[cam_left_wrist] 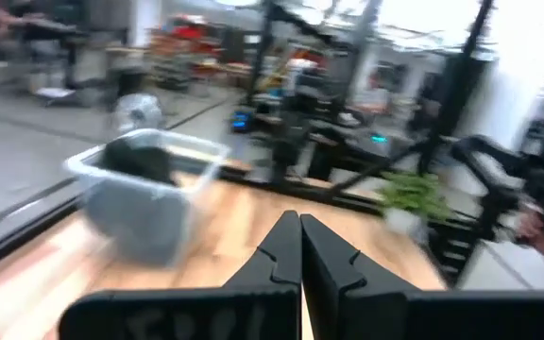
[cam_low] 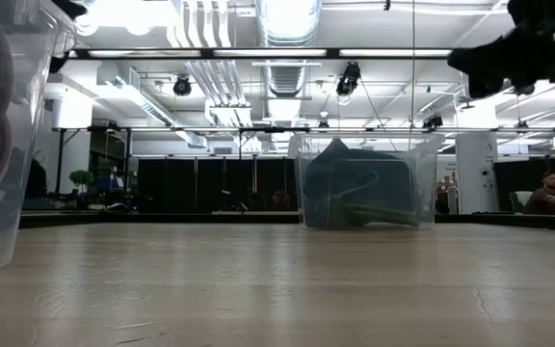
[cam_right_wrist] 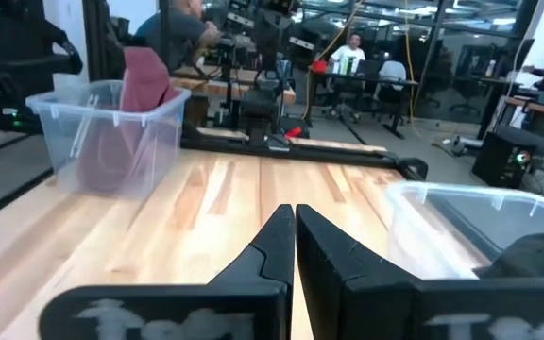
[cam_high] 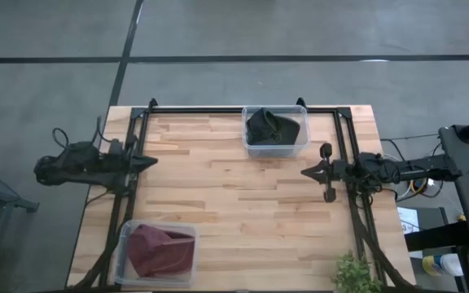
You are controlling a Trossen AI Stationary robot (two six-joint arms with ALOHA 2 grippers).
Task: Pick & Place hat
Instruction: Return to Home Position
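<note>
A dark green hat [cam_high: 272, 128] lies inside a clear plastic bin [cam_high: 301, 138] at the table's far edge; the low view shows it through the bin's wall [cam_low: 355, 188]. A maroon hat [cam_high: 161, 251] fills a second clear bin [cam_high: 124, 244] at the near left corner, and it also shows in the right wrist view [cam_right_wrist: 130, 104]. My left gripper [cam_high: 155, 163] is shut at the table's left edge, pointing level toward the right. My right gripper [cam_high: 304, 172] is shut at the right side, pointing level toward the left. Both are empty, and both stand above the table.
A black frame [cam_high: 243, 109] runs along the table's far, left and right sides. A small green plant [cam_high: 355, 275] stands at the near right corner. Bare wooden tabletop [cam_high: 234, 195] lies between the two bins. People sit in the room beyond the table.
</note>
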